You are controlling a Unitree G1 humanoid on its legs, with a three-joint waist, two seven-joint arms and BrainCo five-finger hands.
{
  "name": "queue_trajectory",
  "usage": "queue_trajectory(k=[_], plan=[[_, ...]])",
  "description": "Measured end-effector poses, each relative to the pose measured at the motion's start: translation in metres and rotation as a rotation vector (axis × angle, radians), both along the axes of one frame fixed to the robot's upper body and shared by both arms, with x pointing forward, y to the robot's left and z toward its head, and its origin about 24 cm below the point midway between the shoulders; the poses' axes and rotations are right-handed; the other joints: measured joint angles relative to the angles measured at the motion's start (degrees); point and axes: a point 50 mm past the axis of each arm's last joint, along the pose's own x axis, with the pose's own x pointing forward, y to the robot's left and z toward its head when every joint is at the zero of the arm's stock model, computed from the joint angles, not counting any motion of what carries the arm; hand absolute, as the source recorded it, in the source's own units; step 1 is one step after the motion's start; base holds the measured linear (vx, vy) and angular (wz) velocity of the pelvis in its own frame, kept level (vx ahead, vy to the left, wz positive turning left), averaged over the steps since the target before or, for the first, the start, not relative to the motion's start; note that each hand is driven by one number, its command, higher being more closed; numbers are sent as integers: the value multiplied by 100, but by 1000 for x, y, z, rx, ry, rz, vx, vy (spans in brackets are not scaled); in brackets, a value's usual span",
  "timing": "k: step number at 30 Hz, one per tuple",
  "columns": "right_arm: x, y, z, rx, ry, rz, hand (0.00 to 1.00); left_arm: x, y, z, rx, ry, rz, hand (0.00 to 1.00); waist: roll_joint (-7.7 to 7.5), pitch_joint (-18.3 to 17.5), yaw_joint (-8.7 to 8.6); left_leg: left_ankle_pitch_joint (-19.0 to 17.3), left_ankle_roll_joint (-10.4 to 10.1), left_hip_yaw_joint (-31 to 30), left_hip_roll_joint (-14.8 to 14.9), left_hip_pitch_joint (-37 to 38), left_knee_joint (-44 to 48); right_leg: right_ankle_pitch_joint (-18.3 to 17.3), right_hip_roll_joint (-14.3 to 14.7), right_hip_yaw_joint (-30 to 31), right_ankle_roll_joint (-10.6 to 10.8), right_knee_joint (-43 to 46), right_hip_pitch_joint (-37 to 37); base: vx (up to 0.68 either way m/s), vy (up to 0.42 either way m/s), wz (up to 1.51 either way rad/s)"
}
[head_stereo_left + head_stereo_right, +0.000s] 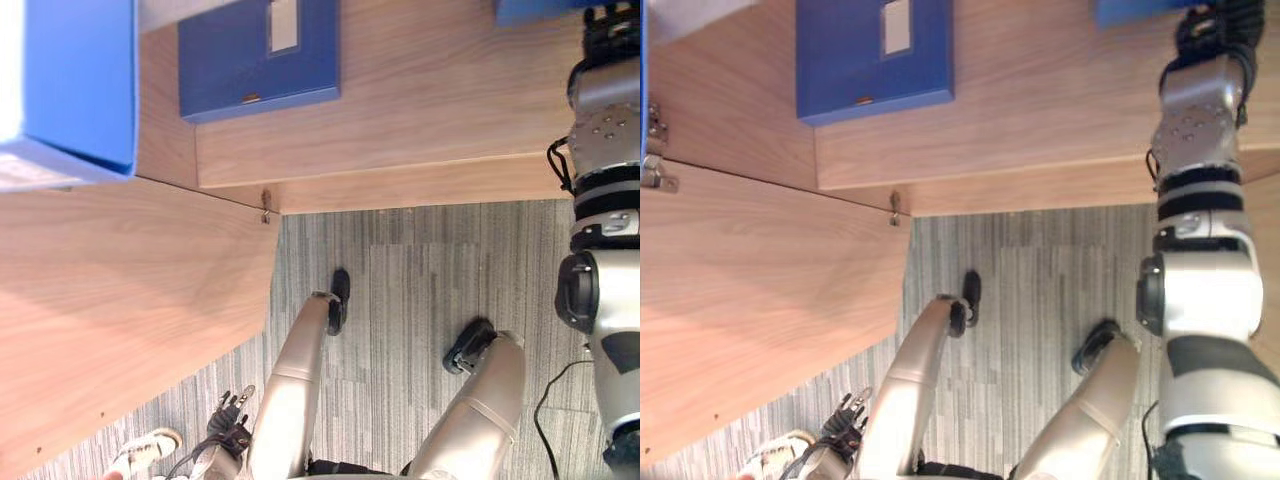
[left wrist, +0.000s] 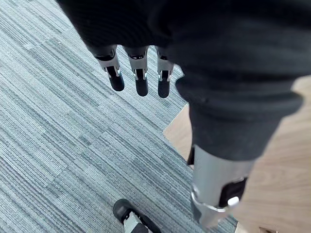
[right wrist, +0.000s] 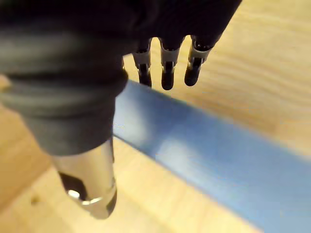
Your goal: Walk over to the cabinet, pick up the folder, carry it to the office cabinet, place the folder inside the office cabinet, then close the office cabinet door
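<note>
My right hand (image 1: 1212, 28) reaches into the wooden cabinet at the upper right, over a blue folder (image 1: 1140, 10) whose corner peeks out by it. In the right wrist view the straight fingers (image 3: 167, 73) hang just past the long edge of that blue folder (image 3: 209, 160), which lies on the wooden shelf; nothing is held. A second blue folder (image 1: 258, 55) with a white label lies flat on the shelf further left. My left hand (image 1: 228, 415) hangs low beside me over the carpet, its fingers (image 2: 141, 77) relaxed and empty.
The open cabinet door (image 1: 120, 300) swings out on the left, hinged at a metal fitting (image 1: 265, 205). A tall blue file box (image 1: 75, 80) stands at the upper left. A person's white shoe (image 1: 145, 450) rests on the grey carpet (image 1: 400, 280) near my left hand.
</note>
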Motion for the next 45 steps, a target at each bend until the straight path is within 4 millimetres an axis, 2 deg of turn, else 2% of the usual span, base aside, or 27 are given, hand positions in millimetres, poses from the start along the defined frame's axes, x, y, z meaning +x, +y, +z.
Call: queue_trajectory(k=[2, 5, 6, 9, 11, 13, 16, 19, 22, 29, 31, 32, 34, 37, 41, 45], plan=[[5, 5, 0, -237, 109, -27, 0, 2, 0, 2, -4, -18, -14, 0, 0, 0, 3, 47, -5, 33, 29, 199, -195, 50, 45, -32, -25, -168, 159, 91, -8, -11], [10, 11, -2, -452, 203, -46, 0, 1, 0, 2, -1, -20, -30, 0, -1, 0, 13, 106, -17, 55, 67, 279, -369, 93, 101, -58, -60, -298, 201, 79, -11, -6], [13, 9, -10, -533, 265, -55, 0, 1, 0, 3, -1, -26, -31, 0, -2, 0, 15, 119, -18, 57, 106, 314, -431, 107, 138, -93, -76, -361, 236, 96, -3, -12], [16, -3, -31, -756, 449, -119, 0, 0, 1, 6, 0, -46, -40, 0, -11, 4, 23, 130, -18, 100, 154, 380, -527, 132, 197, -82, -102, -448, 245, 98, 3, -10], [14, -12, -33, -912, 514, -159, 0, 0, 0, 8, 2, -58, -60, 0, -13, 5, 23, 132, -19, 117, 206, 414, -576, 162, 250, -87, -106, -532, 276, 100, 16, -12], [11, -26, -44, -1077, 625, -213, 0, 1, -1, 9, -1, -72, -90, 0, -15, 7, 24, 136, -24, 148, 227, 574, -674, 188, 293, -92, -106, -643, 413, 108, 25, -10], [8, -38, -58, -1209, 719, -239, 0, 3, -2, 14, 2, -106, -120, 0, -28, 4, 49, 135, -24, 194, 325, 695, -786, 300, 410, -104, -112, -888, 544, 91, 40, -18], [5, -45, -58, -1298, 748, -259, 0, 5, -3, 18, 2, -127, -151, 0, -29, 4, 50, 145, -11, 245, 379, 708, -834, 418, 497, -104, -108, -1061, 569, 66, 53, -16], [-2, -61, -68, -1357, 823, -276, 0, 7, -3, 21, 1, -147, -169, 0, -45, 1, 87, 135, 10, 281, 386, 797, -858, 510, 524, -103, -87, -1214, 692, 60, 61, -8], [-13, -81, -68, -1476, 915, -322, 0, 13, -9, 29, -17, -203, -211, 0, -45, 2, 119, 182, 90, 352, 424, 807, -946, 719, 612, -88, -92, -1508, 732, 30, 44, -8], [-16, -81, -69, -1658, 950, -346, 0, 16, -14, 33, -32, -235, -241, 0, -46, 2, 123, 215, 136, 433, 428, 853, -1041, 850, 635, -70, -52, -1682, 749, 36, 40, -13], [-16, -80, -70, -1693, 954, -345, 0, 17, -15, 33, -36, -240, -247, 0, -46, 2, 125, 219, 141, 452, 436, 873, -1067, 879, 644, -69, -51, -1733, 765, 44, 42, -18], [-17, -73, -78, -1829, 955, -320, 0, 16, -14, 33, -36, -240, -261, 0, -61, 8, 123, 223, 149, 530, 515, 984, -1178, 1001, 752, -54, -50, -1972, 871, 57, 45, -26], [-16, -67, -90, -1904, 947, -228, 0, 14, -11, 31, -36, -232, -279, 0, -144, -4, 92, 239, 155, 633, 571, 1165, -1336, 1086, 841, 13, -39, -2170, 976, 65, 14, -23], [-18, -69, -108, -1945, 994, -127, 0, 8, -6, 26, -33, -208, -298, 0, -174, -4, 74, 248, 139, 646, 631, 1472, -1525, 1162, 970, -15, -39, -2460, 1300, 80, -8, -12], [-25, -77, -139, -1900, 1061, 17, 0, -1, 6, 12, -13, -120, -303, 0, -300, -17, 19, 283, 95, 652, 664, 1854, -1752, 1249, 1054, -107, -29, -2794, 1727, 77, -14, -5]])
